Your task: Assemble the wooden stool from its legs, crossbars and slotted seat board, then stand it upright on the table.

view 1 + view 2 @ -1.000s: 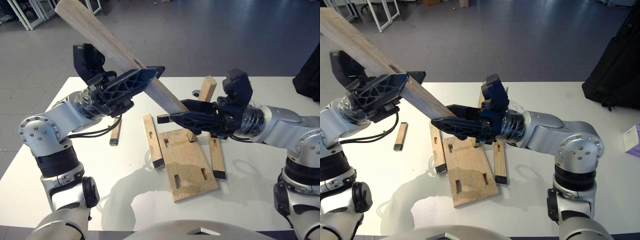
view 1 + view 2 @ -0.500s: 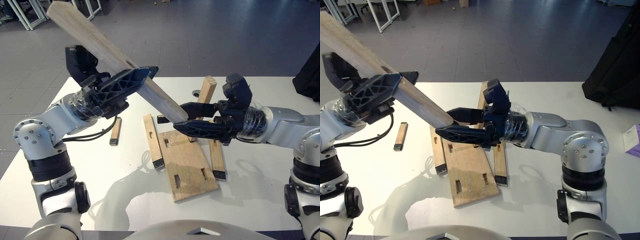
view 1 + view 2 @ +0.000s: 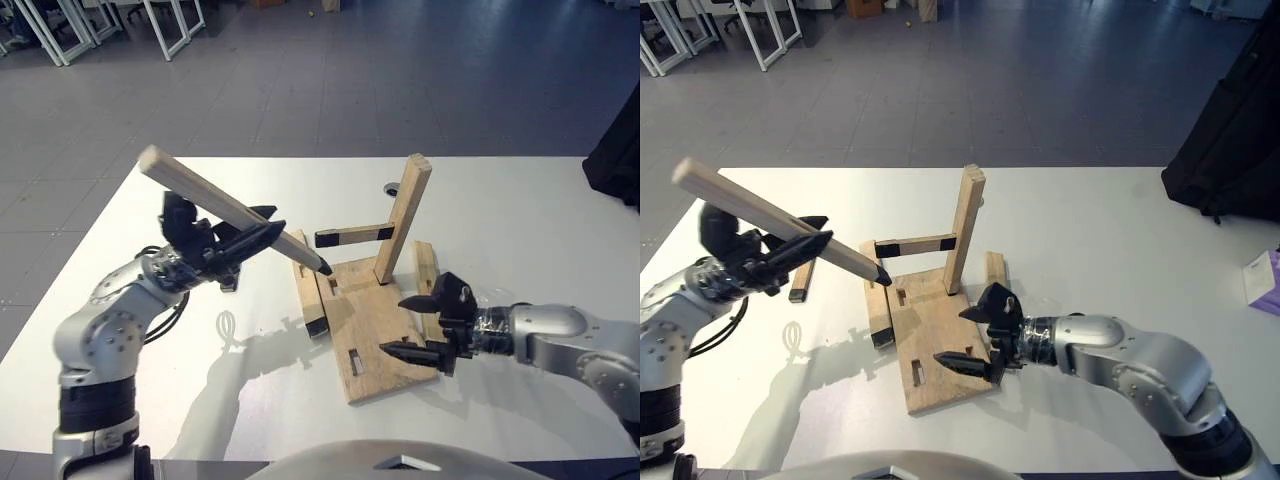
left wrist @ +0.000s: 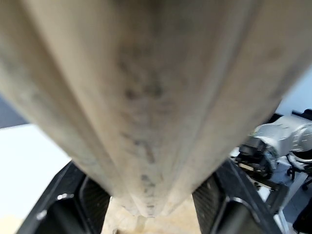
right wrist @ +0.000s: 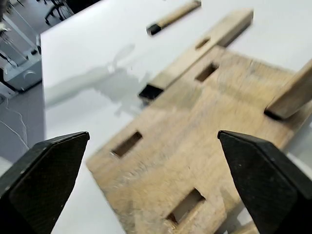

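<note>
My left gripper is shut on a long wooden leg that slants down to the right. Its dark tip hangs just above the far left corner of the slotted seat board, which lies flat on the table. In the left wrist view the leg sits between both fingers. Another leg stands upright in the board's far edge, with a crossbar jutting from it to the left. My right gripper hovers open low over the board's near right part, holding nothing.
One loose leg lies along the board's left side and another along its right. A short crossbar lies on the white table under my left arm. Bare tabletop stretches to the right and at the back.
My left arm has swung the held leg down until its tip is near the board. My right gripper has left the leg's lower end and dropped low over the board.
</note>
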Available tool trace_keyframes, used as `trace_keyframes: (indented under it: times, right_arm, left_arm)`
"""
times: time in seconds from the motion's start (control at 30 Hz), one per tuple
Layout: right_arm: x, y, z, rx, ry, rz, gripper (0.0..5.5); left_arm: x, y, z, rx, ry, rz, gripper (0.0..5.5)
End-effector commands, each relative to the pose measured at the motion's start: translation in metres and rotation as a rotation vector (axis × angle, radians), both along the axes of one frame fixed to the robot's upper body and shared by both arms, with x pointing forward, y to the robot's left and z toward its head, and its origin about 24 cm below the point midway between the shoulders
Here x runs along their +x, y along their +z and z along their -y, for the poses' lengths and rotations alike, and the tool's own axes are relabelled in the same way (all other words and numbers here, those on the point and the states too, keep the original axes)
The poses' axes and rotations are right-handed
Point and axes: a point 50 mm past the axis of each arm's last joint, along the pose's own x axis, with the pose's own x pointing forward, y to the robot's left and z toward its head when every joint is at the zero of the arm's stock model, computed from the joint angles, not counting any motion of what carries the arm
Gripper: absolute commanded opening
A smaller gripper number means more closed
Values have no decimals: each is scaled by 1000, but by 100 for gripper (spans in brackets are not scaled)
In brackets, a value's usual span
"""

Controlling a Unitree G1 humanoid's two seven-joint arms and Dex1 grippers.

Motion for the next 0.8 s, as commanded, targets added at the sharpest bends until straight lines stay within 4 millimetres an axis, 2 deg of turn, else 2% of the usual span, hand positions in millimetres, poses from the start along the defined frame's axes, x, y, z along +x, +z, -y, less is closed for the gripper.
trace_keyframes:
  times: [0.03,0.2,0.43,0.6,0.8]
  right_arm:
    - [4,-6,-5,-9,-17,52,486]
    - [0,-10,-10,-18,10,52,486]
    - [-11,-14,-13,-74,84,39,486]
    - [-11,-13,-12,-92,120,43,486]
    - [-10,-12,-11,-97,131,43,486]
  left_arm:
    - [12,-10,11,87,-71,80,204]
    - [18,-24,19,120,-119,106,204]
    - [23,-43,21,148,-99,106,204]
    - [24,-56,22,158,-78,87,204]
    - [23,-64,17,207,-141,50,204]
